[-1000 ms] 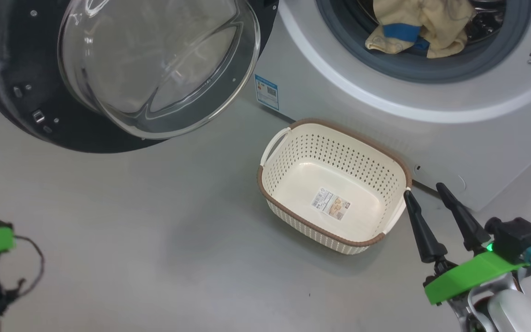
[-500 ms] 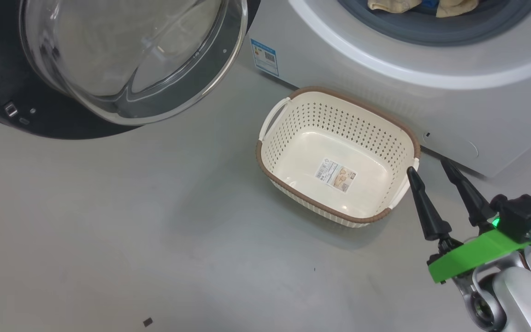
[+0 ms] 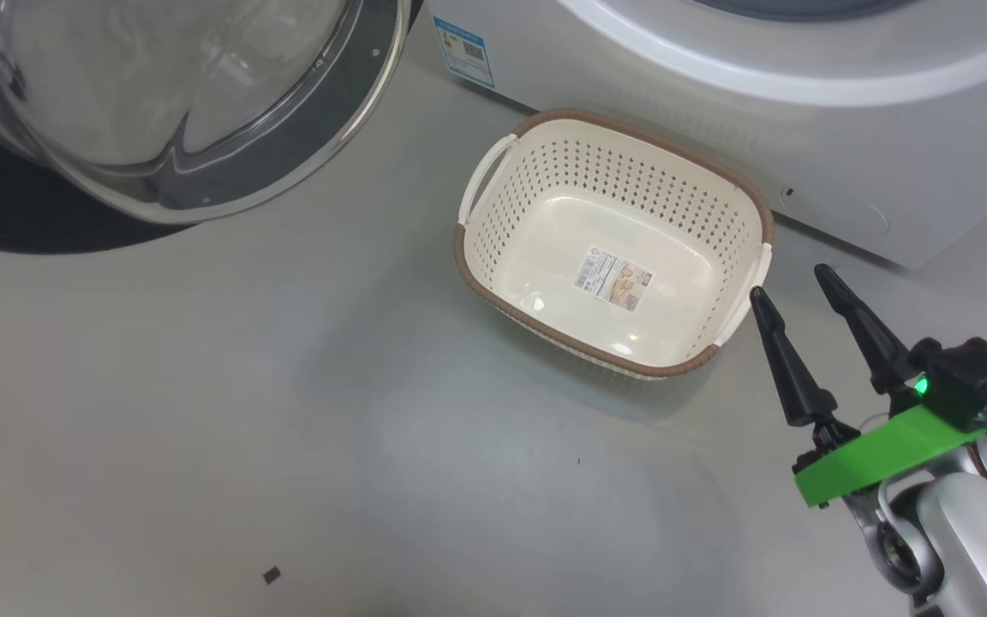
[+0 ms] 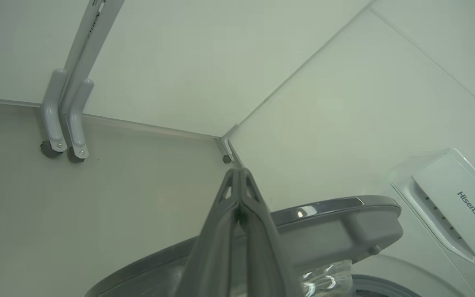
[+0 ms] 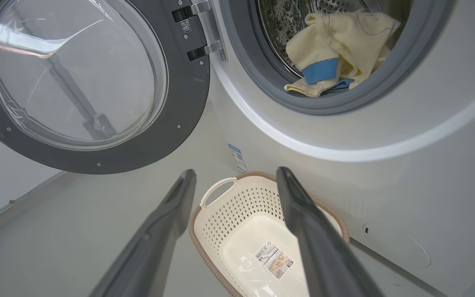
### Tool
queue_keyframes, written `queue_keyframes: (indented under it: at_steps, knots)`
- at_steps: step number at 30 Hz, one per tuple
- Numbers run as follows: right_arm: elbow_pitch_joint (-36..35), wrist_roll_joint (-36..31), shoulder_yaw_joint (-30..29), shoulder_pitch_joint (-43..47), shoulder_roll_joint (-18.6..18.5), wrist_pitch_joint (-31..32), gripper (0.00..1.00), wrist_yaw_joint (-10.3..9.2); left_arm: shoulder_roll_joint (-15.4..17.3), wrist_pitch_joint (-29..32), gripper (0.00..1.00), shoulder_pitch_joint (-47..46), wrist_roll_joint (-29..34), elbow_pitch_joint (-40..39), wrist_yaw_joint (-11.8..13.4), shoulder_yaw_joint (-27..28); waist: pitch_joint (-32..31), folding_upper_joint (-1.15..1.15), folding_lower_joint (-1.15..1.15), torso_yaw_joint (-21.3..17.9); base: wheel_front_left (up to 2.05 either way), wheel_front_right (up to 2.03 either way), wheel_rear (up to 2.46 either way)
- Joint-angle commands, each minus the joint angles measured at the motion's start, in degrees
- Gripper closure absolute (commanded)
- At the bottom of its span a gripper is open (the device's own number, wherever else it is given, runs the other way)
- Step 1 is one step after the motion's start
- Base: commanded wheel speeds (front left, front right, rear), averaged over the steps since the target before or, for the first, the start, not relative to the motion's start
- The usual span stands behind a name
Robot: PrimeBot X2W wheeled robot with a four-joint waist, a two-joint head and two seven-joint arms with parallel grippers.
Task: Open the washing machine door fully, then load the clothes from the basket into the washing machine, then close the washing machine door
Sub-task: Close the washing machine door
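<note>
1. On the grey floor (image 3: pixel 288 411), just before the washing machine (image 3: pixel 673 94), the basket (image 3: pixel 631 176) stands empty.
2. The clothes (image 5: pixel 344 45), yellow with blue trim, lie inside the drum (image 5: pixel 276 14).
3. The washing machine door (image 5: pixel 76 78) hangs wide open.
4. The right gripper (image 3: pixel 788 285) hovers just beside the basket, fingers spread, holding nothing.
5. The left gripper (image 4: pixel 239 181) is pressed together, empty, near the door's rim.
</note>
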Motion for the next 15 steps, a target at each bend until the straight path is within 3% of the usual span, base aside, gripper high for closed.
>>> queue_keyframes:
  at_steps: [1,15]
  knots:
    - [-1.95,-0.53,1.13,-1.28,-0.84,-0.36,0.0,0.09,5.0,0.89,1.0,-2.32,-0.66,-0.66,-0.03,1.91,0.47,0.0,0.0,-0.35,0.0,0.0,0.0]
    - [-2.88,-1.0,1.76,-1.96,-1.14,-0.36,0.0,0.09,3.62,7.09,1.0,-1.56,-2.42,1.11,-0.03,0.38,3.1,0.0,0.0,-1.47,0.0,0.0,0.0]
